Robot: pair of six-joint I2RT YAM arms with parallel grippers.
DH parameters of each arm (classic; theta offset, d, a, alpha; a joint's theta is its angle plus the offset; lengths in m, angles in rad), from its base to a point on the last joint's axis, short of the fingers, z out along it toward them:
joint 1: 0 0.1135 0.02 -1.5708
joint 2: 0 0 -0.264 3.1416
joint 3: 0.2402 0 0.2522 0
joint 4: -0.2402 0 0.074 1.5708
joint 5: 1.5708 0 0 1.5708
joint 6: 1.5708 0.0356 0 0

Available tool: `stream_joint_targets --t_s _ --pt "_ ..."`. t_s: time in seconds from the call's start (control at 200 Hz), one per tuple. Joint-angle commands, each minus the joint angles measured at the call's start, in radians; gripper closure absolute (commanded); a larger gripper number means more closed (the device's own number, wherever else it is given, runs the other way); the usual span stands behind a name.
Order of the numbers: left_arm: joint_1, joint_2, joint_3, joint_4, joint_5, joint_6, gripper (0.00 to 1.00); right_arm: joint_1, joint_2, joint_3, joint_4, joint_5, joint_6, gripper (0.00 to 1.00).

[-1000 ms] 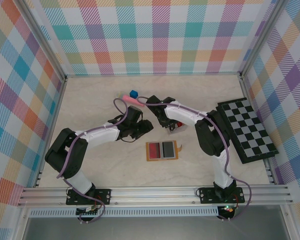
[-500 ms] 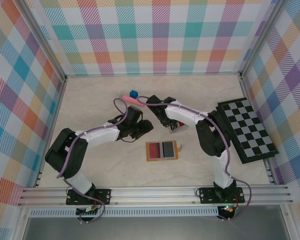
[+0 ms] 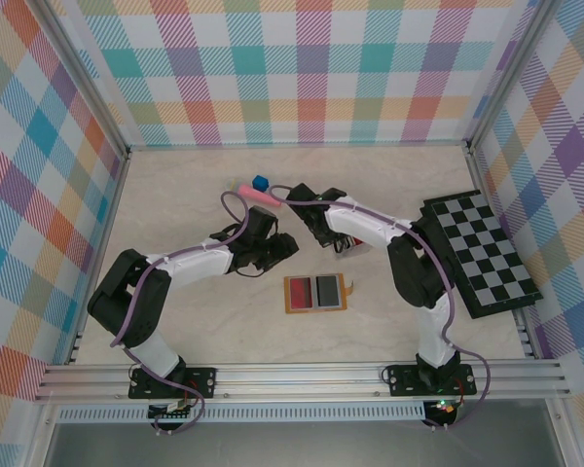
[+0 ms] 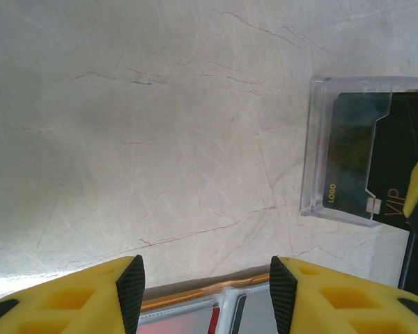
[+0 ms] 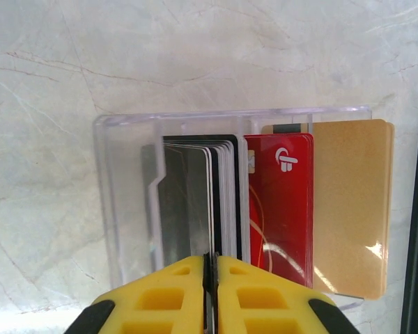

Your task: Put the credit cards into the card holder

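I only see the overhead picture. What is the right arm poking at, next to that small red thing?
Observer: A clear plastic tray holding credit cards: a dark stack, red ones, a tan one.
Visitor: Has it got hold of one?
Observer: It looks so. The right gripper is pinched shut on the edge of one dark card.
Visitor: And the other arm?
Observer: The left gripper is open and empty, with the card holder rim showing between its fingers.
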Motion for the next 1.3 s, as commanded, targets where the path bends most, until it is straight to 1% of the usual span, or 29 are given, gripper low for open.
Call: stream_joint_targets --t_s 0.0,0.215,0.295,0.355,0.4,0.535,0.64,0.82,0.9,0.965,1.06,1.135,1.185,1.295 --pt "0.009 -0.028 -0.017 -0.004 0.002 -0.002 0.48 -0.003 -0.044 -0.007 -0.016 -0.021 0.002 0.90" --pt "0.008 -0.029 -0.018 -0.006 0.002 -0.006 0.48 -0.004 -0.031 -0.018 0.002 -0.084 0.005 0.91" --pt "0.007 -0.029 -0.017 -0.005 0.003 -0.005 0.48 -0.004 -0.020 -0.011 -0.003 -0.090 0.012 0.92" --pt "0.008 -0.029 -0.015 -0.009 0.002 -0.006 0.48 -0.008 -0.022 -0.011 0.002 -0.127 0.012 0.95" --pt "0.008 -0.029 -0.015 -0.009 0.002 -0.007 0.48 -0.011 -0.027 -0.010 0.002 -0.146 0.022 0.95" --pt "0.009 -0.026 -0.011 -0.008 0.006 -0.007 0.48 -0.031 -0.015 -0.005 -0.002 -0.188 0.032 0.91" --pt "0.008 -0.020 -0.004 -0.008 0.011 -0.008 0.48 -0.051 -0.003 0.002 0.002 -0.251 0.032 0.86" --pt "0.008 -0.014 0.000 -0.012 0.013 -0.008 0.48 -0.083 0.006 0.002 0.029 -0.407 0.037 0.83" --pt "0.008 -0.014 0.000 -0.013 0.014 -0.009 0.48 -0.098 0.012 0.001 0.037 -0.443 0.047 0.82" --pt "0.008 -0.013 0.002 -0.016 0.014 -0.008 0.48 -0.107 0.014 0.002 0.040 -0.467 0.052 0.78" --pt "0.008 -0.011 0.004 -0.017 0.014 -0.007 0.48 -0.119 0.013 0.002 0.051 -0.510 0.057 0.77" --pt "0.008 -0.004 0.005 -0.019 0.016 -0.008 0.48 -0.129 0.014 0.005 0.058 -0.552 0.061 0.73" --pt "0.009 0.000 0.008 -0.019 0.016 -0.007 0.48 -0.136 0.018 0.006 0.060 -0.578 0.067 0.73" --pt "0.008 0.002 0.009 -0.019 0.020 -0.007 0.48 -0.153 0.023 0.008 0.058 -0.596 0.087 0.71"
